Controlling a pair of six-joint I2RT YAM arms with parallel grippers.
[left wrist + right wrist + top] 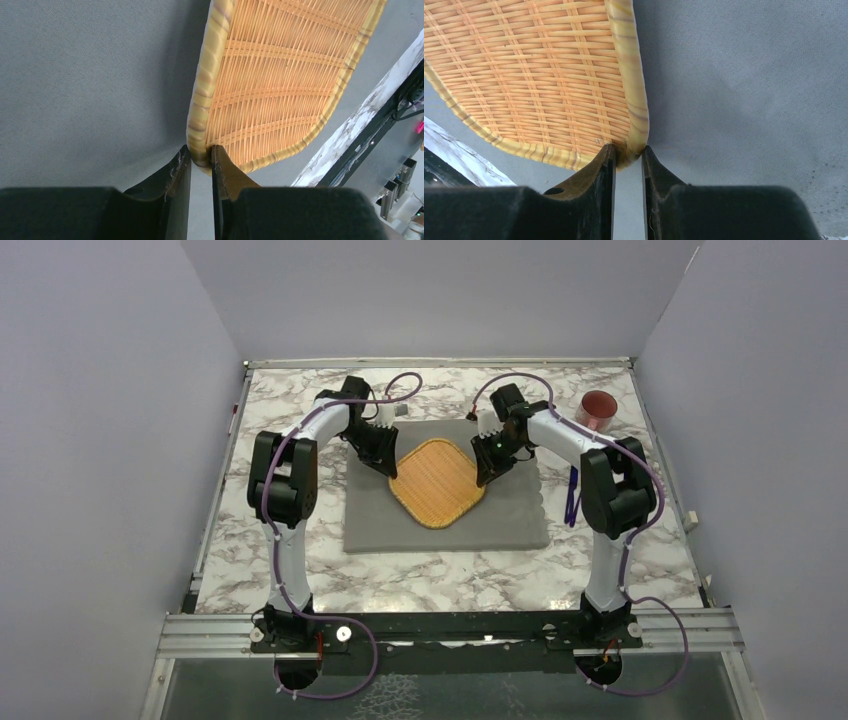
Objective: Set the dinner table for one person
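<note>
On the marble dinner table (300,575) lies a grey placemat (500,525). A square woven wicker plate (436,483) sits cornerwise over its middle. My left gripper (384,461) is shut on the plate's left rim; the left wrist view shows both fingers pinching the rim (201,150) with the weave (280,75) stretching away. My right gripper (490,468) is shut on the opposite rim, its fingers clamping the rounded edge (628,147) beside the weave (534,75). I cannot tell whether the plate rests on the mat or hangs just above it.
A red cup (599,411) stands at the back right of the table. Blue-purple cutlery (572,496) lies just off the placemat's right edge. A small white object (400,411) sits behind the left gripper. Grey walls enclose the table on three sides.
</note>
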